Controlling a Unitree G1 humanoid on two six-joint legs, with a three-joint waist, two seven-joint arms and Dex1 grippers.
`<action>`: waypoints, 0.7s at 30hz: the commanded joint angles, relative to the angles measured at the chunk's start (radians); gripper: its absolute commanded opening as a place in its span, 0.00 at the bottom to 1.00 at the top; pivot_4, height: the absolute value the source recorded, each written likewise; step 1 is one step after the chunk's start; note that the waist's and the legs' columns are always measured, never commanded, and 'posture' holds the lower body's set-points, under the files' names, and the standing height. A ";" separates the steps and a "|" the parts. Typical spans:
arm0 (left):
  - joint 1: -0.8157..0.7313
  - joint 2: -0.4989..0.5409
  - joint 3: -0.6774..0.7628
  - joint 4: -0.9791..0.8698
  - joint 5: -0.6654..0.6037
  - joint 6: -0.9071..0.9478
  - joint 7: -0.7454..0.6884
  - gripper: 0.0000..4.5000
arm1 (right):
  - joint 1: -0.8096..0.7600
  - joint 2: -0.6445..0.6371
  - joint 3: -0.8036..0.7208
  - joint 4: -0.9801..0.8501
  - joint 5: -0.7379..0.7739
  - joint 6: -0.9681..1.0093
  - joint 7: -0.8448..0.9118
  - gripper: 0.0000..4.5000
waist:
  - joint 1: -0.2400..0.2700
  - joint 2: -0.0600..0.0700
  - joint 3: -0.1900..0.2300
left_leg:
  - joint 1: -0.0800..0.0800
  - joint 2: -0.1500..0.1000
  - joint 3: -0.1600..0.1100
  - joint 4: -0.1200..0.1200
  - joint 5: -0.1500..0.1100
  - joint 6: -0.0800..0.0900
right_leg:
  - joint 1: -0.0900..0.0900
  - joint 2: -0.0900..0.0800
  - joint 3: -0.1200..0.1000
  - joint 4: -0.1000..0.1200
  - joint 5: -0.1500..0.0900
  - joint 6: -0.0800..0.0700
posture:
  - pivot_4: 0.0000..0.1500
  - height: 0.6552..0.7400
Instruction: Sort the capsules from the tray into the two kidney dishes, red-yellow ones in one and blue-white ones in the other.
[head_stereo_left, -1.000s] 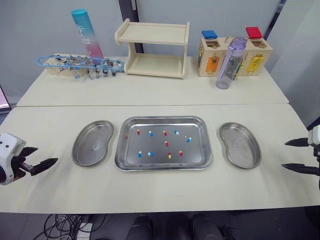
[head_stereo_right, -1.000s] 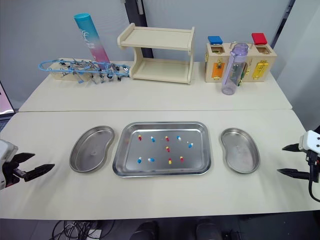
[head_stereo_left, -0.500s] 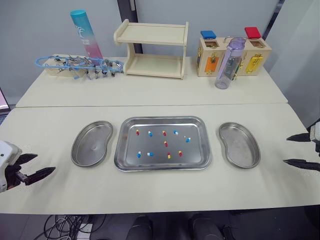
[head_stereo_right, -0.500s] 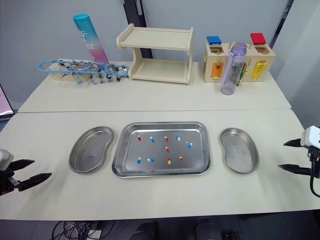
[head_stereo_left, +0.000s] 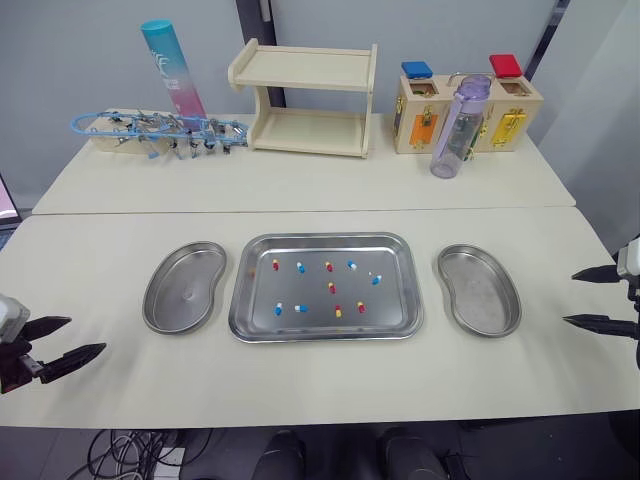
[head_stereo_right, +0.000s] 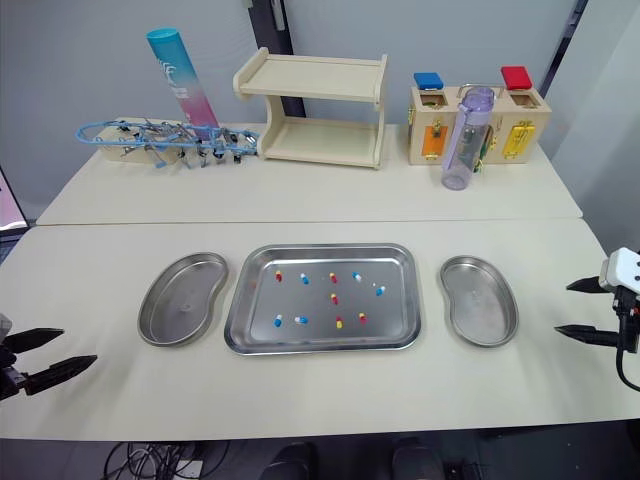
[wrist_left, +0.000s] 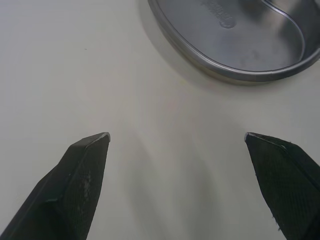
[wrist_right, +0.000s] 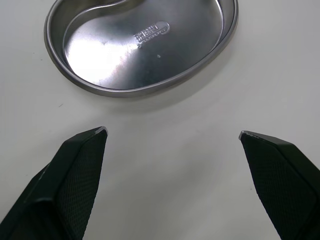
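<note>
A steel tray (head_stereo_left: 390, 318) lies mid-table holding several loose capsules, red-yellow ones (head_stereo_left: 331, 288) mixed with blue-white ones (head_stereo_left: 300, 267). An empty kidney dish (head_stereo_left: 184, 286) sits left of it, and a second empty kidney dish (head_stereo_left: 480, 290) sits right of it. My left gripper (head_stereo_left: 68, 338) hovers open at the table's front left edge, well left of the left dish (wrist_left: 240, 40). My right gripper (head_stereo_left: 588, 298) stands open at the right edge, just right of the right dish (wrist_right: 135, 42). Both hold nothing.
On the back table stand a wooden two-tier shelf (head_stereo_left: 308, 96), a teal-pink tube (head_stereo_left: 173, 70), a rack of blue-handled tools (head_stereo_left: 155, 132), a wooden lock box (head_stereo_left: 470, 103) and a purple bottle (head_stereo_left: 459, 126). Bare tabletop runs in front of the tray.
My left gripper has drawn back toward the front left corner. The right gripper has shifted slightly outward to the right. The tray, dishes and capsules have not moved.
</note>
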 joint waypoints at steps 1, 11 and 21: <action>0.079 -0.052 0.084 -0.167 -0.089 0.089 -0.002 0.99 | -0.015 0.005 -0.016 -0.001 -0.001 -0.025 -0.015 1.00 | -0.001 0.000 0.000 | 0.000 0.000 0.000 0.000 0.000 0.000 | 0.000 0.000 0.000 0.000 0.000 0.000 | 1.00 1.00; 0.252 -0.364 0.027 -0.695 -0.210 0.085 0.072 0.99 | 0.024 0.030 -0.028 -0.012 -0.005 -0.075 -0.059 1.00 | 0.012 0.000 -0.001 | 0.003 0.000 0.001 0.002 0.000 0.000 | 0.006 0.000 0.000 -0.003 0.000 0.000 | 1.00 1.00; 0.253 -0.466 -0.111 -0.727 -0.179 -0.039 0.071 0.99 | 0.022 0.015 -0.036 -0.232 0.077 0.031 -0.021 1.00 | 0.023 0.000 -0.001 | 0.003 0.000 0.001 0.002 -0.001 0.001 | 0.007 0.000 0.000 -0.006 0.000 0.000 | 1.00 1.00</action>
